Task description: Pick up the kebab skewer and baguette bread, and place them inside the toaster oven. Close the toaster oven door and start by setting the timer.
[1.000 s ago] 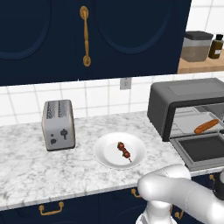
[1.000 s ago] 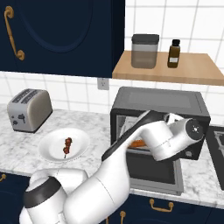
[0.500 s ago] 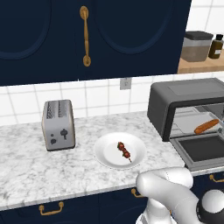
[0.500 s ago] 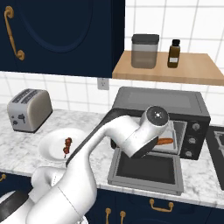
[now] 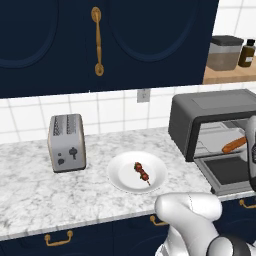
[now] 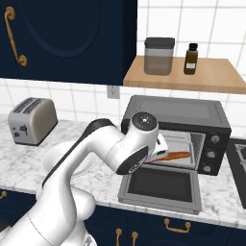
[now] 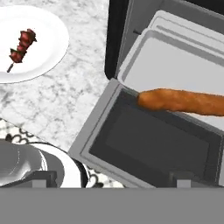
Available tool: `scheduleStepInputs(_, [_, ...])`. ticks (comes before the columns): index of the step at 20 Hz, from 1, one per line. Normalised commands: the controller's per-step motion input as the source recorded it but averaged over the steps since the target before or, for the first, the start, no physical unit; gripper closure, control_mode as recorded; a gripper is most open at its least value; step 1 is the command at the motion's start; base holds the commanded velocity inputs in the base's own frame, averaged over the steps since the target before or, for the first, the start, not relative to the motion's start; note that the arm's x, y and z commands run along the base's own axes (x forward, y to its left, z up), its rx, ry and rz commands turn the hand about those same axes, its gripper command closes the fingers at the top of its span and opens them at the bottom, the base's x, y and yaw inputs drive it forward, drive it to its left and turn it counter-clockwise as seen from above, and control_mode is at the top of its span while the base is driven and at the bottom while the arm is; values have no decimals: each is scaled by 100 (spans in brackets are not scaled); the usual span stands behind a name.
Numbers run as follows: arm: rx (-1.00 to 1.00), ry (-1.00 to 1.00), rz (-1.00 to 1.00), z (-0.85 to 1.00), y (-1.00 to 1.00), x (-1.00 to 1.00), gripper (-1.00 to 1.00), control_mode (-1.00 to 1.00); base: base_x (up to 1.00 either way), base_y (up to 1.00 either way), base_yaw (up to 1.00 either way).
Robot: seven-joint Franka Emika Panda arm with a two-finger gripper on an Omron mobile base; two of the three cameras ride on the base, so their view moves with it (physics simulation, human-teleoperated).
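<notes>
A: While the orange-brown, sausage-shaped baguette bread (image 7: 183, 101) already lies on the pale tray in the boxy dark grey toaster oven (image 6: 178, 113), where is the other piece?

B: The short kebab skewer (image 5: 142, 172) with its dark red meat chunks rests on the round white plate (image 5: 120, 181), on the grey marble counter (image 5: 35, 195) between the silver two-slot toaster (image 5: 66, 142) and the oven.

A: And the gripper (image 7: 113, 179)?

B: Its two dark fingertips (image 7: 43, 178) stand wide apart and nothing is between them. It hovers over the dark grey toaster oven door (image 6: 161, 187), which is folded down flat.

A: Which way lies the skewer from the jaws?

B: In the hand view it is far up and to the left, well apart. Its long axis runs diagonally there, so I think the wrist must turn until the fingers come across the stick.

A: Is there room?

B: Yes. The plate has bare rim all around the skewer, and the counter around it is free. The nearest edge to mind is the left corner of the open door, I judge.
</notes>
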Motion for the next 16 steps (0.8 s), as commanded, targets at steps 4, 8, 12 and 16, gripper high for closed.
scheduleStepInputs(4, [24, 24, -40, 10, 41, -53, -100, -100, 0, 0, 0])
scheduleStepInputs(8, [16, 15, -26, 0, 69, -18, -100, -100, 0, 0, 0])
scheduleStepInputs(12, [0, 1, -1, 0, 100, 5, -100, -100, 0, 0, 0])
scheduleStepInputs(16, [-1, 5, 0, 0, 100, 14, -100, -100, 0, 0, 0])
